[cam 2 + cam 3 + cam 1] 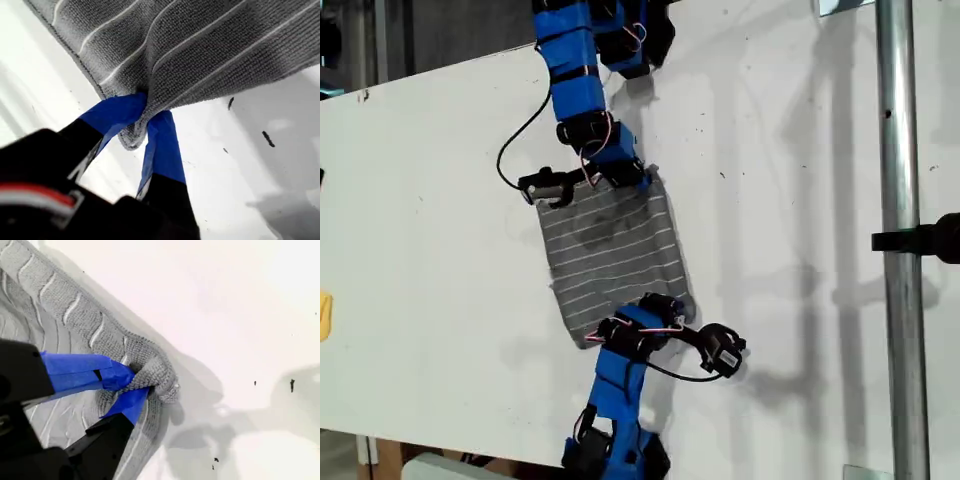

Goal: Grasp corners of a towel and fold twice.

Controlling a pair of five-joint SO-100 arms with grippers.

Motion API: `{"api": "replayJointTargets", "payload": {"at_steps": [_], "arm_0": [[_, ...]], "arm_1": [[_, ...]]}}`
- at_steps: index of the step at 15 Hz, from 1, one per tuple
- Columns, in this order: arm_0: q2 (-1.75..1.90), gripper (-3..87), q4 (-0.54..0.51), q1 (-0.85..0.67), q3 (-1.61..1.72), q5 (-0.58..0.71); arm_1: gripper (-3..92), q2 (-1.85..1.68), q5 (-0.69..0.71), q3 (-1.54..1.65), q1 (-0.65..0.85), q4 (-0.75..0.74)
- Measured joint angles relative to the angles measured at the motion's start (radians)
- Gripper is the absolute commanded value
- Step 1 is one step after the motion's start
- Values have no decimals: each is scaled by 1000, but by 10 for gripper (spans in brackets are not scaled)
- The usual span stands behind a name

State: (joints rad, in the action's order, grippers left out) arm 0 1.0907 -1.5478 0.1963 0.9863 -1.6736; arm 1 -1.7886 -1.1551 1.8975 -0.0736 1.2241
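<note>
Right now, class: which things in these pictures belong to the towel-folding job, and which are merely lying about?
Belong to the job:
towel
first gripper, shut on a towel corner
second gripper, shut on another corner

Lying about:
metal pole
black clamp on the pole
yellow object at the exterior view's left edge

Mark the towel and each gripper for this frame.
towel [610,250], exterior view, striped middle.
my first gripper [145,120], first wrist view, between tips pinching a corner.
my second gripper [132,385], second wrist view, between tips pinching bunched corner.
</note>
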Motion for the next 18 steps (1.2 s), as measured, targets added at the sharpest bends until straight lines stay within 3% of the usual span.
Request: {"api": "replayJointTargets", "payload": {"at_steps": [3, 7, 10, 13, 18], "arm_0": [[63, -29, -100, -83, 21, 48], [210, -29, -117, -388, 233, 259], [218, -29, -117, -672, 291, 468], [218, -29, -117, -887, 267, 630], [275, -27, -123, -931, 215, 758]], "arm_1": [[-3, -25, 135, 0, 175, -40], [-3, 109, 379, -86, 474, -160], [-3, 414, 552, -411, 620, -167], [-3, 600, 638, -762, 719, -114], [-3, 460, 657, -733, 772, -109]]}}
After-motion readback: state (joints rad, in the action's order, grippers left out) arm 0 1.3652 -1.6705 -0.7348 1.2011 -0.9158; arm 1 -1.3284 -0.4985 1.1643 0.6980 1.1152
